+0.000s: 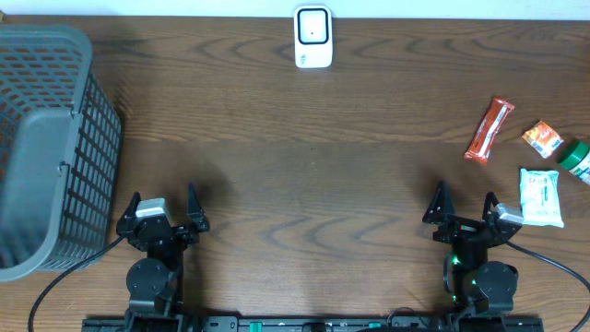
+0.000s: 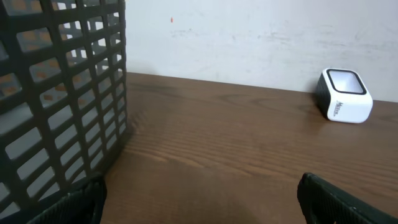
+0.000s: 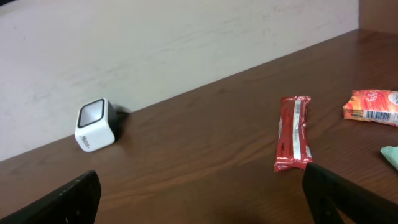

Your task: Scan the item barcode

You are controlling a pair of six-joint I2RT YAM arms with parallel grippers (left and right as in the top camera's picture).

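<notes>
The red snack bar [image 1: 489,130] is laid on the table [image 1: 313,138] toward its right side, ahead of the right gripper [image 1: 464,198] and a little to its right, well apart from the fingers; its print is too small to be read. Just beside it an orange packet [image 1: 542,139] is seen, and a barcode can be made out along its near edge in the right wrist view. A green item [image 1: 578,159] is cut off by the right border of the overhead view, so its kind cannot be told. A white packet [image 1: 540,197] is placed just right of the right gripper; whether the two touch cannot be told, and only a pale corner of it is caught by the right wrist camera. The white scanner [image 1: 312,37] is set at the far edge, mid-table, well apart from both arms. The jaws of the right gripper and of the left gripper [image 1: 164,201] are spread wide, with nothing held between them. The grey basket [image 1: 46,148], cut off at the left border, is placed beside the left gripper.
</notes>
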